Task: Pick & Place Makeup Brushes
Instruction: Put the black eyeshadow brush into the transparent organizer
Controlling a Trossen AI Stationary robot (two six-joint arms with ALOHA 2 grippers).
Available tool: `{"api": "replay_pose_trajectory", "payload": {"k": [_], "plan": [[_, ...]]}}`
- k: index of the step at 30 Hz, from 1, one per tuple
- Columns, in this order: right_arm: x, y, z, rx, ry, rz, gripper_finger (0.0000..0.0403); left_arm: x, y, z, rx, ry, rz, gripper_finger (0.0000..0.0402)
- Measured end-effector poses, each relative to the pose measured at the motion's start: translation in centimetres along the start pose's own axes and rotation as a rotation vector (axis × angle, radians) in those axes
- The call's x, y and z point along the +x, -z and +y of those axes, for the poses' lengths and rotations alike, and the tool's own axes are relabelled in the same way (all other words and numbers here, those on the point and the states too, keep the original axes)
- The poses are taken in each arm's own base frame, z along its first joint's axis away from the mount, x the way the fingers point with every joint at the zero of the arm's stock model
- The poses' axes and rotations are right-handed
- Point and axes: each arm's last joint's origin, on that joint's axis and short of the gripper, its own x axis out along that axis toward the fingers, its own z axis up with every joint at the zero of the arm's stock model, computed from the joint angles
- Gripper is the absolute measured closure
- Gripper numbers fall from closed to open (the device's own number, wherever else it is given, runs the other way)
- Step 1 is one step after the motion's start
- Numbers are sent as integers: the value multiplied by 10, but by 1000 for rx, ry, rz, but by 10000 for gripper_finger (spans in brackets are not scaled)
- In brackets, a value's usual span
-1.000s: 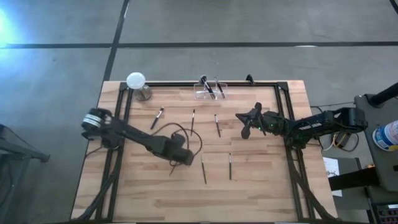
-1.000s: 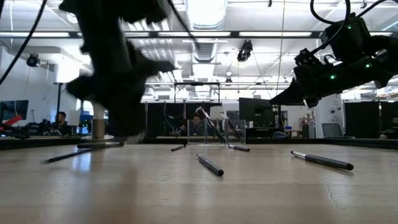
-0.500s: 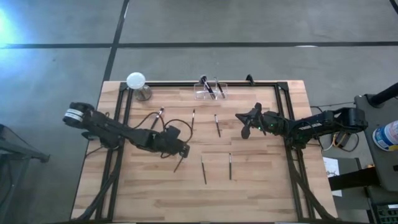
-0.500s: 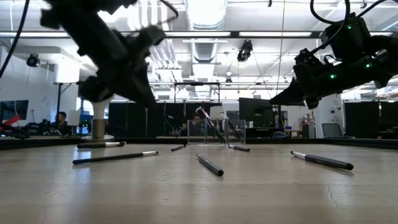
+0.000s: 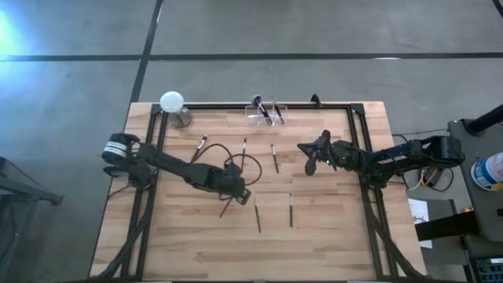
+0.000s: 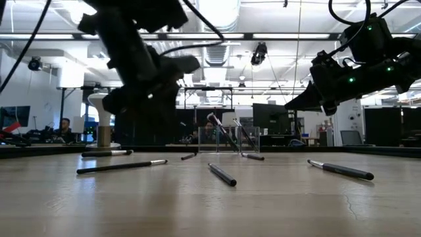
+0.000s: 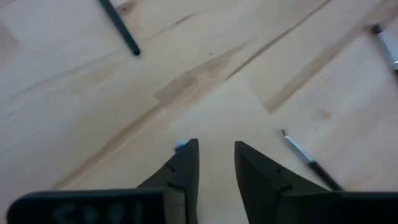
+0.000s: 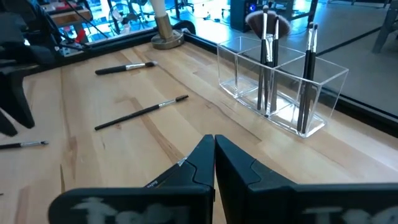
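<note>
While the left end effector (image 5: 240,191) hovered over the middle of the counter (image 5: 330,244), its fingers (image 7: 184,171) stood a little apart with nothing between them, and the nearest brush (image 5: 229,206) lay loose on the wood just beside it. From there the risk, as I judge it, was a descent slightly off line: a thin handle lying flat could roll or skid away from a fingertip instead of settling into the gap (the opening looked narrow for any error). Two more brushes (image 5: 257,215) lay nearby toward the front, and others (image 5: 274,156) farther back. Over the right side, the right end effector (image 5: 313,161) waited above the wood, closed and empty. Farthest off, at the back edge, the clear holder (image 5: 266,116) already held several brushes upright, near the ball-topped stand (image 5: 174,106).
</note>
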Motion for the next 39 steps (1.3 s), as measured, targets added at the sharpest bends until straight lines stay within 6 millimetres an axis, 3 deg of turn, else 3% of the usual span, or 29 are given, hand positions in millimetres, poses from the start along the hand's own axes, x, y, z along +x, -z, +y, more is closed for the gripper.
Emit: {"api": "replay_pose_trajectory", "payload": {"k": [8, 20, 23, 27, 29, 34, 39], "plan": [[0, 0, 0, -1, 1, 0, 394, 17, 1, -3, 30, -159, 88, 296], [0, 0, 0, -5, 1, 1, 394, 31, 1, -3, 2, -194, 85, 298], [0, 0, 0, -6, 1, 1, 394, 32, 2, -3, 6, -205, 86, 314], [0, 0, 0, -6, 3, 1, 394, 33, 2, -1, 18, -219, 79, 364], [0, 0, 0, -6, 3, 1, 394, 32, 3, -1, 37, -225, 71, 390], [0, 0, 0, -4, 3, 1, 394, 24, -1, 0, 81, -237, 36, 400], [0, 0, 0, -2, 4, 4, 394, -1, -9, 5, 80, -222, -62, 401]]}}
